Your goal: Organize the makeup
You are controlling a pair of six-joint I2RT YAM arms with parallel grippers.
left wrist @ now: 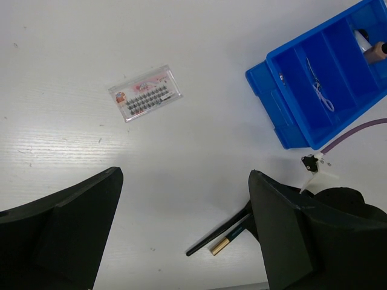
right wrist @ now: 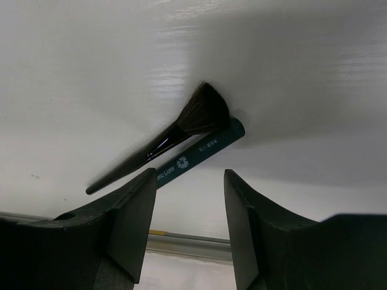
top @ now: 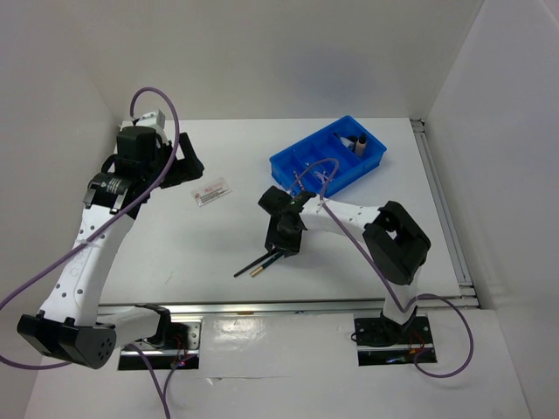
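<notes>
Brush [right wrist: 158, 147], black, fanned bristles, teal tool [right wrist: 202, 150] alongside

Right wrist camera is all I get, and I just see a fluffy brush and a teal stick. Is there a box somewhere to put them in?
Observer: Yes, a blue tray sits farther away than the right end effector, a bit to its right.
Operator: Is anything inside it already?
Observer: A beige bottle with a black cap lies in its farthest compartment.
Operator: What else is lying outside the box?
Observer: A white card with red print lies flat, over by the open left end effector.
</notes>
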